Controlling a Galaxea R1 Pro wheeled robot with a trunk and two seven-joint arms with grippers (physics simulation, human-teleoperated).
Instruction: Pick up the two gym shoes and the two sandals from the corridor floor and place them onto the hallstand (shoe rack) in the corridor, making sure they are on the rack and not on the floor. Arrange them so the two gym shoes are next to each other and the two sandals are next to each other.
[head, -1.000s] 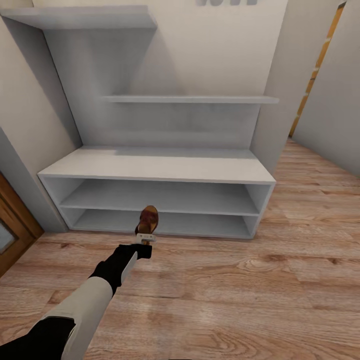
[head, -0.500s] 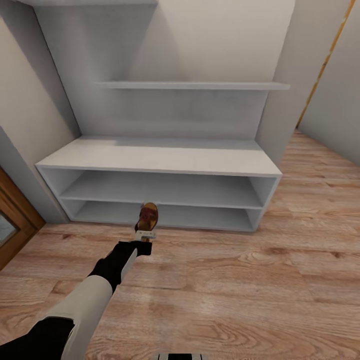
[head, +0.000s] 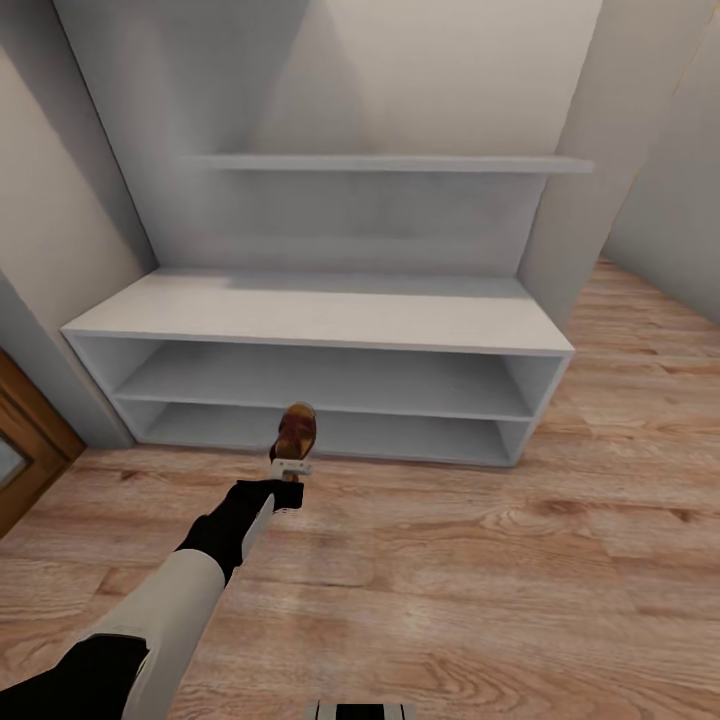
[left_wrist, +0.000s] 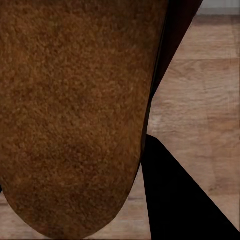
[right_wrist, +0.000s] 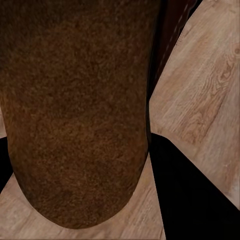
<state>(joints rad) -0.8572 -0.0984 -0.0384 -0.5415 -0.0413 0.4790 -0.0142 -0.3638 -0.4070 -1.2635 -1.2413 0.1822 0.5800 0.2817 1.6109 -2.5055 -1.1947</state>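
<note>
My left gripper (head: 291, 467) is shut on the heel of a reddish-brown sandal (head: 296, 431) and holds it above the wood floor (head: 500, 560), just in front of the hallstand's (head: 320, 310) lower tiers. The left wrist view has that sandal's brown sole (left_wrist: 75, 115) close up beside a dark finger (left_wrist: 175, 200). In the right wrist view, a second brown sandal sole (right_wrist: 75, 110) sits against my right gripper's dark finger (right_wrist: 190, 190), over floor planks (right_wrist: 205, 90). The gym shoes are out of view.
The hallstand's two open tiers (head: 320, 380) and its top board carry nothing. One upper shelf (head: 390, 163) juts out above. A wooden door frame (head: 25, 450) stands at the left, and the corridor runs on past the unit at the right (head: 650, 330).
The camera has moved closer to the hallstand, which now looms larger; its highest shelf has left the picture. My left arm still holds the sandal out in front.
</note>
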